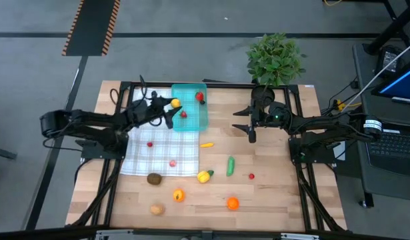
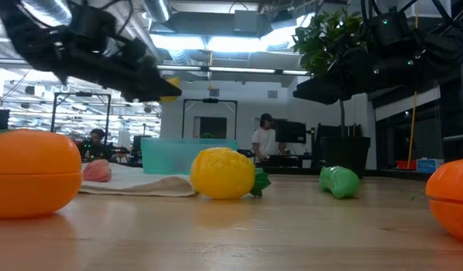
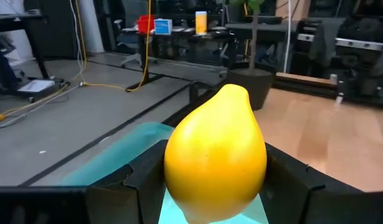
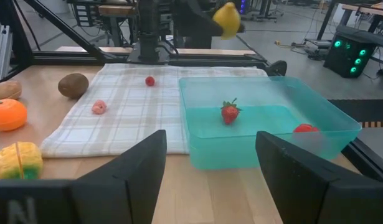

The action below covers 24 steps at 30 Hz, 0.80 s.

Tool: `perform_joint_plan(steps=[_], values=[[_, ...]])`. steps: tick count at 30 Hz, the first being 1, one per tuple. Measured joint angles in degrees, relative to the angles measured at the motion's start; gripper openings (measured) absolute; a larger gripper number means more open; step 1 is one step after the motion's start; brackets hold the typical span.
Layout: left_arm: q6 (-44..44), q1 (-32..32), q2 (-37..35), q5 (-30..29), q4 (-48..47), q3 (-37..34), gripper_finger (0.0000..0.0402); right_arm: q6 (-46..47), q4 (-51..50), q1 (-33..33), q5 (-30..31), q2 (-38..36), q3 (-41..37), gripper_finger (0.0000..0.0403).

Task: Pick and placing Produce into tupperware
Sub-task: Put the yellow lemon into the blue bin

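left tool point(image 1: 170, 107) grips yellow lemon point(image 3: 215, 154) | over tupperware point(image 1: 191, 123)

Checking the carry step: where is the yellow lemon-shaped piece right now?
In the high view the yellow piece is held in the left gripper, above the left edge of the teal tupperware, where a strawberry already lies.

One teal tupperware point(image 1: 190, 107) holding two red pieces, a strawberry point(image 4: 229, 112) and a tomato point(image 4: 305, 129); one yellow lemon point(image 3: 216, 155); one checked cloth point(image 1: 161, 152); two brown pieces point(image 1: 154, 178); two oranges point(image 1: 233, 203); one green pepper point(image 1: 230, 165); one potted plant point(image 1: 275, 59).
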Motion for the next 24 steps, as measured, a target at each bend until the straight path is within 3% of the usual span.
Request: perform_joint_plan(steps=[12, 24], values=[[2.2, 8.8, 14.0, 10.9, -0.9, 12.0, 0.02, 0.0, -0.7, 0.0, 0.0, 0.0, 0.0, 0.0249], [3.9, 9.7, 15.4, 12.5, -26.9, 23.4, 0.02, 0.0, -1.5, 0.0, 0.0, 0.0, 0.0, 0.0249]])
